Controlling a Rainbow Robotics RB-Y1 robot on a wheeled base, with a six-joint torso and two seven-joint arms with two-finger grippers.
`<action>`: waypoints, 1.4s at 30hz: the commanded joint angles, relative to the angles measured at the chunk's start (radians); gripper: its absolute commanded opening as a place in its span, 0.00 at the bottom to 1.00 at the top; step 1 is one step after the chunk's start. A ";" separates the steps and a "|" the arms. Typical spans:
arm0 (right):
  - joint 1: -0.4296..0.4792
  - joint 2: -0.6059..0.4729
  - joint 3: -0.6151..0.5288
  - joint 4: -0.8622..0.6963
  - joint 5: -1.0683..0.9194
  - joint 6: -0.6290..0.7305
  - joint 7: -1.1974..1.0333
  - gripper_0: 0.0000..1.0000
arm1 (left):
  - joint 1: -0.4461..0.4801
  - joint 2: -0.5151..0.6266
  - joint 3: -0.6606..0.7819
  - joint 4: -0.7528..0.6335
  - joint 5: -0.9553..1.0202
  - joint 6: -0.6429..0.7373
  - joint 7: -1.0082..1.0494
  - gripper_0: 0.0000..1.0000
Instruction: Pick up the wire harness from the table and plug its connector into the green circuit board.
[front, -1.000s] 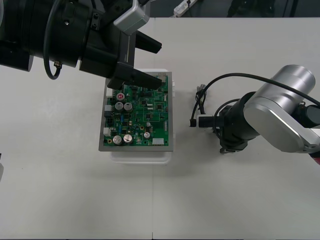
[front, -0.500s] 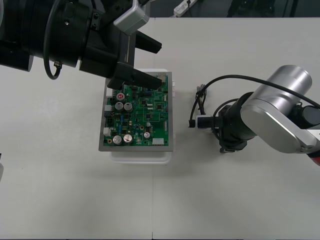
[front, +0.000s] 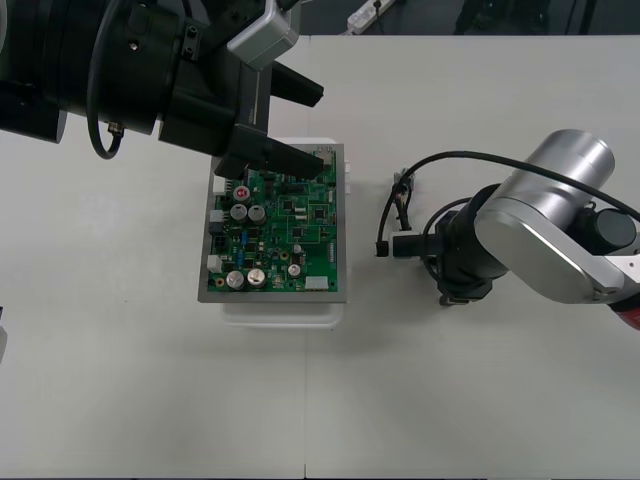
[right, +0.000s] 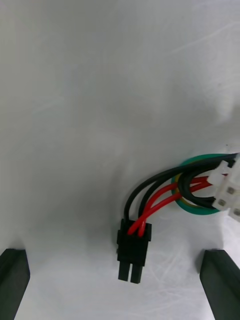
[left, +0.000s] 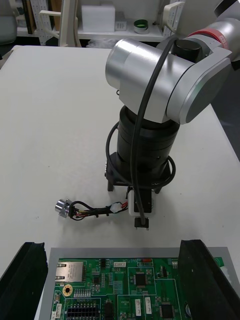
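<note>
My right gripper (right: 118, 292) sits low over the table (front: 480, 100). Its two black fingers (right: 12, 282) stand far apart, so it is open and holds nothing. I think wide is good here, because one finger can then come in on each side of the thing I want.

That thing is the small black plug (right: 133, 252). It lies flat on the table in the gap between the two fingers, about in the middle, and touches neither of them. Red and black wires curl out of the plug and away from the gripper to a little white joining piece (right: 226, 187).

The rest of the wire harness (left: 95, 210) runs on along the table to the round metal socket (left: 62, 207) at its far end. The whole harness lies near the right side of the green circuit board (front: 285, 230) but does not touch it. The plug is not in the board yet.

My left gripper (front: 315, 128) hangs over the far end of the board and its white base (front: 285, 312). It is wide open too, with nothing in it. I guess it waits there so its camera can watch the plug.

Next I should squeeze the plug softly. It is tiny and might twist or pop out.
</note>
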 joint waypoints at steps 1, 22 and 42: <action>-0.031 -0.001 0.010 0.013 0.011 -0.004 -0.038 1.00 | -0.046 -0.020 -0.018 -0.034 0.012 0.054 -0.031 0.76; -0.036 0.013 0.012 0.013 0.003 -0.004 -0.043 1.00 | -0.046 -0.020 -0.018 -0.034 0.012 0.054 -0.031 0.76; -0.034 0.021 0.012 0.013 0.003 -0.004 -0.049 0.46 | -0.046 -0.020 -0.018 -0.034 0.012 0.054 -0.031 0.76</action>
